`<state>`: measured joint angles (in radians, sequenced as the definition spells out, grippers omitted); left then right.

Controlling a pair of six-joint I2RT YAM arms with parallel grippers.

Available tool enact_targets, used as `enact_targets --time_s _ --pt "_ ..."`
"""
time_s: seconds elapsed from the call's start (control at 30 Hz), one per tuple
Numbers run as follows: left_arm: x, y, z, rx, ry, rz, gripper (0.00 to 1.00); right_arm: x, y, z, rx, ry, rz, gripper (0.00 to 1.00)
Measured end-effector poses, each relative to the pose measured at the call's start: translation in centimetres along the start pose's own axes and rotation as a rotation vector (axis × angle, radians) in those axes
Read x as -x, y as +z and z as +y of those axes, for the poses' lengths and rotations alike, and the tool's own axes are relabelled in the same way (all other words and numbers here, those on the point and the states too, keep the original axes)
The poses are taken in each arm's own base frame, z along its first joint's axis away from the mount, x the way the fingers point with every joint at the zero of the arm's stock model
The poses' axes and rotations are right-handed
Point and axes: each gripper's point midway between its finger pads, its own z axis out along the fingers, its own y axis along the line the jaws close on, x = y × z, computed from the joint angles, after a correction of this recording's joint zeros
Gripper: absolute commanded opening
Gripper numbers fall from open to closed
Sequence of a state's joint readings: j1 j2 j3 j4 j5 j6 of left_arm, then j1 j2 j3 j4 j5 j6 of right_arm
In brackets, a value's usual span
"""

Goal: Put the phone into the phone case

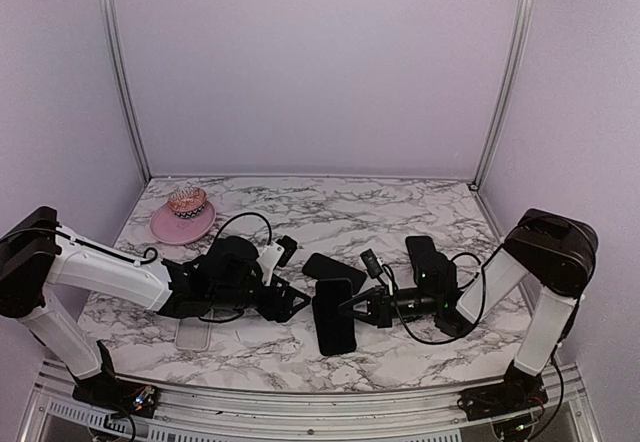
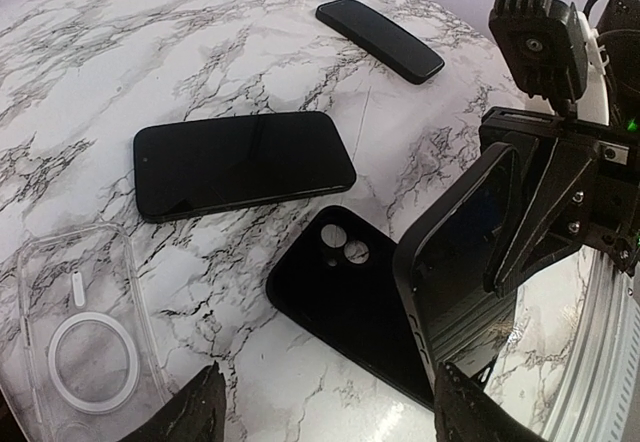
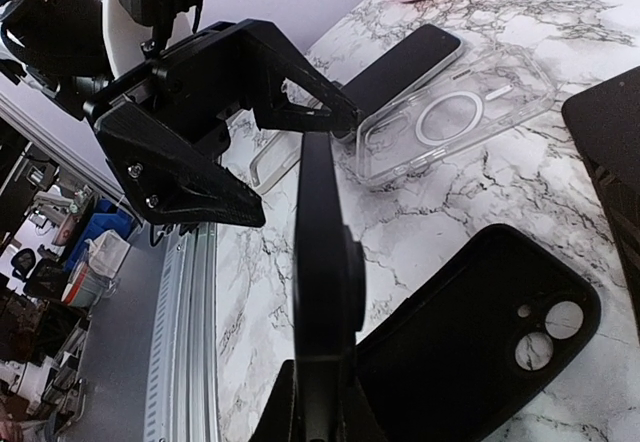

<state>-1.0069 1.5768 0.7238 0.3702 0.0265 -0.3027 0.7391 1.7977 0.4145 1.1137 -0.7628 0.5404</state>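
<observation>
The glossy black slab phone [image 2: 455,262] is clamped edge-up by the right gripper [image 3: 320,407], tilted over the matte black case [image 2: 345,297], presumably for seating. The left gripper [image 2: 330,392] is held spread at the case's 10 o'clock.

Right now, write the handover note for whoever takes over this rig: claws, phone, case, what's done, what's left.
Left claw: open, empty, close beside the black case.
Right claw: shut on the phone, held on edge and tilted at the case's side; whether they touch cannot be told.
The black case lies flat on the table with no phone in it.
Done: phone is gripped and brought to the case.
Left: lay the phone flat into the case and press it in.
Also on the table: a clear case and two other phones.
</observation>
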Motion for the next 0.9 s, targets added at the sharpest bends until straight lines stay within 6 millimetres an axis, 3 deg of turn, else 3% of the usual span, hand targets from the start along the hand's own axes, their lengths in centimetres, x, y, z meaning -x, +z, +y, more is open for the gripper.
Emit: enact_targets --time_s 0.07,0.23,0.67,0.87,0.9 --pt "0.0 0.0 0.0 0.001 0.003 0.0 0.72 -0.1 0.0 0.0 0.005 0.002 -0.001 0.03" --pt "0.0 0.0 0.0 0.001 0.012 0.001 0.72 0.1 0.3 -0.2 0.011 -0.017 0.009 0.27" --pt "-0.9 0.5 0.5 0.02 0.048 0.028 0.73 -2.7 0.7 -3.5 -0.1 -0.015 0.153 0.5" --pt "-1.6 0.7 1.1 0.045 0.063 0.05 0.73 -2.1 0.7 -3.8 -0.143 -0.038 0.179 0.54" --pt "-1.7 0.7 1.2 0.051 0.064 0.053 0.73 -2.1 0.7 -3.9 -0.151 -0.041 0.185 0.6"
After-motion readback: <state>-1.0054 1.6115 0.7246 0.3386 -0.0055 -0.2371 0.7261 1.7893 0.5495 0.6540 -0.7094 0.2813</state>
